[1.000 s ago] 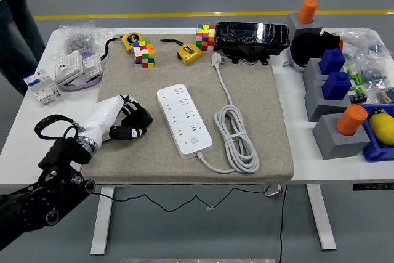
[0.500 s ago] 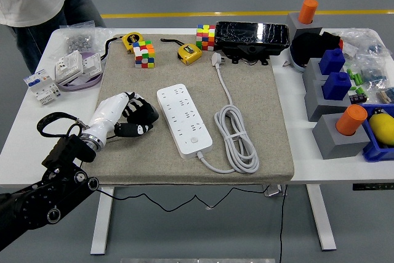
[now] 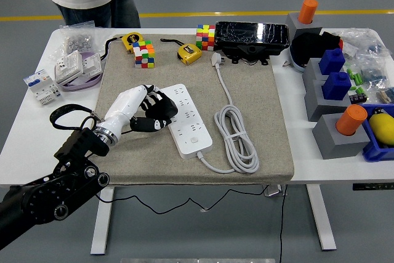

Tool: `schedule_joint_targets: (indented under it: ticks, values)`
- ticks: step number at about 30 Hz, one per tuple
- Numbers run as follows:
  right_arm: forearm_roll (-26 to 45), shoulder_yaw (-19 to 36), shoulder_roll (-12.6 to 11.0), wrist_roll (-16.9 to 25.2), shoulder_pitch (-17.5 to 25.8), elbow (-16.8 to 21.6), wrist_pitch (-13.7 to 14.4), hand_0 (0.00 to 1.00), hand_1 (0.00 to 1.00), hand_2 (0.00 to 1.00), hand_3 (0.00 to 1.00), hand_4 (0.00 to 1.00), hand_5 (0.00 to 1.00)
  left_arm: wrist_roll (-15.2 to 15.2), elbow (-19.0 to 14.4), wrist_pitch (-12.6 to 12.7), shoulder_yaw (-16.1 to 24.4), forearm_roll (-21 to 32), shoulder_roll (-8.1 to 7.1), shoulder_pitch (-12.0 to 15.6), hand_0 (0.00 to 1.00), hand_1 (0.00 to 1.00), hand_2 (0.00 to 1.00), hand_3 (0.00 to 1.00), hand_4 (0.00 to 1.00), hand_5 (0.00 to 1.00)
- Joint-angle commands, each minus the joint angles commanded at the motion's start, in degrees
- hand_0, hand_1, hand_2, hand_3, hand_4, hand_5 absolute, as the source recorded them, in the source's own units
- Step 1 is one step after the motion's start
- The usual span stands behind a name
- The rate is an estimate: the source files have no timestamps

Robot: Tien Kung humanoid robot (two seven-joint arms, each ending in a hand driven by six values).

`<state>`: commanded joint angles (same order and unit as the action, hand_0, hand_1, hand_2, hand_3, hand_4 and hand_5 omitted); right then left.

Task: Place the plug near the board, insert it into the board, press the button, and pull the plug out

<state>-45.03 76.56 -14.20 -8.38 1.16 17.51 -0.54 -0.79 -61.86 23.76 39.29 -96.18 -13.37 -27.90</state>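
Left hand (image 3: 154, 110) now swung rightward from the mat's left part to the left edge of the white power strip (image 3: 184, 120) at frame centre, black fingers loosely curled over that edge, gripping nothing, with no right hand in sight. Plug (image 3: 216, 59) untouched in the upper middle of the frame, beside the black box (image 3: 251, 34), its cord (image 3: 236, 130) coiled right of the strip. Probably a reach for the strip, so first step not yet done.
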Motion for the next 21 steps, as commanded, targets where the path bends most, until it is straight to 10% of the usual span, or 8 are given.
schedule_joint_targets:
  ticks: [21]
  values:
    - [-0.1,-0.87,-1.22,-0.04,-1.18,0.83,0.0,0.528,0.631,0.612,0.539,0.884,0.41,-0.16,1.5,-0.71,-1.77,0.15,-0.06,-2.46,0.373,0.361,0.437,0.528,0.595,0.002]
